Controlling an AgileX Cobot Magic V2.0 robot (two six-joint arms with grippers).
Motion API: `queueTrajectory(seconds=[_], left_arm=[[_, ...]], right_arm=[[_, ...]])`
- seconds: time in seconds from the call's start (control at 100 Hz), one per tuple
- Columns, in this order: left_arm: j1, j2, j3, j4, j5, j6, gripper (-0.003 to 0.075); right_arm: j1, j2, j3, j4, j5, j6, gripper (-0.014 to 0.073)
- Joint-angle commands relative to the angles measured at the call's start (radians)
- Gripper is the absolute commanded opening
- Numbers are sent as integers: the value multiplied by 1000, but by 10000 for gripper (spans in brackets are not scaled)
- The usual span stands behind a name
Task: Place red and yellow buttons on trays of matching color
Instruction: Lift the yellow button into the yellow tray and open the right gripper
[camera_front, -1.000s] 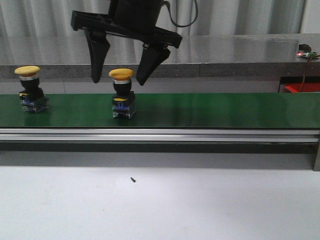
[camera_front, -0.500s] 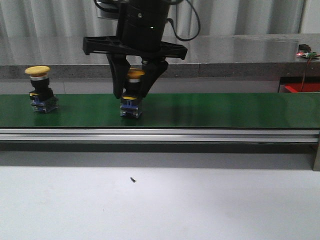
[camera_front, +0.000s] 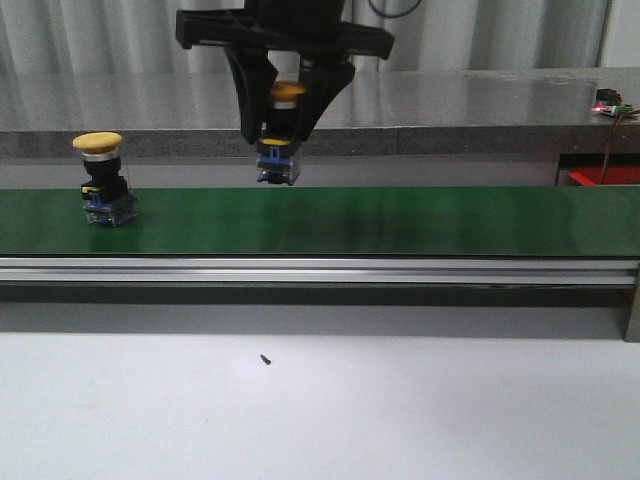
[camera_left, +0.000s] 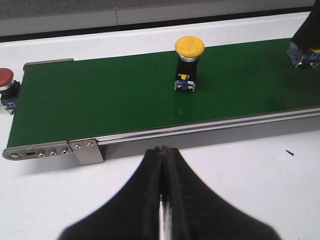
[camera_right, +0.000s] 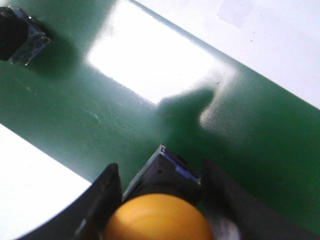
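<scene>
Right gripper (camera_front: 282, 130) clenched around yellow button (camera_front: 284, 128), lifted clear above green belt (camera_front: 400, 220) for carrying to yellow tray, not in view. Second yellow button (camera_front: 102, 178) sits on belt, off to side. Left gripper (camera_left: 161, 165) pinched shut, empty.

- Left gripper (camera_left: 161, 200) hangs over white tabletop (camera_left: 240, 170), fingers pressed together.
- Ahead of it, green conveyor belt (camera_left: 100, 100).
- Yellow push button (camera_left: 188, 62) stands upright on the belt beyond the fingertips.
- Red push button (camera_left: 6, 86) sits at the belt's far end.
</scene>
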Motion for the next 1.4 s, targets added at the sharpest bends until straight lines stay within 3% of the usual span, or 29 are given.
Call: queueTrajectory(seconds=[0.0, 0.45, 1.06, 1.39], left_arm=[[-8, -1, -29, -31, -65, -1, -20], [-8, -1, -29, -32, -61, -1, -20], [-8, -1, -29, -32, -65, -1, -20], [-8, -1, -29, -32, -65, -1, -20]], right_arm=[[-19, -98, -33, -14, 9, -3, 203], [-150, -258, 111, -14, 16, -3, 203], [-481, -610, 714, -14, -214, -3, 203], [-680, -714, 905, -14, -244, -3, 203]])
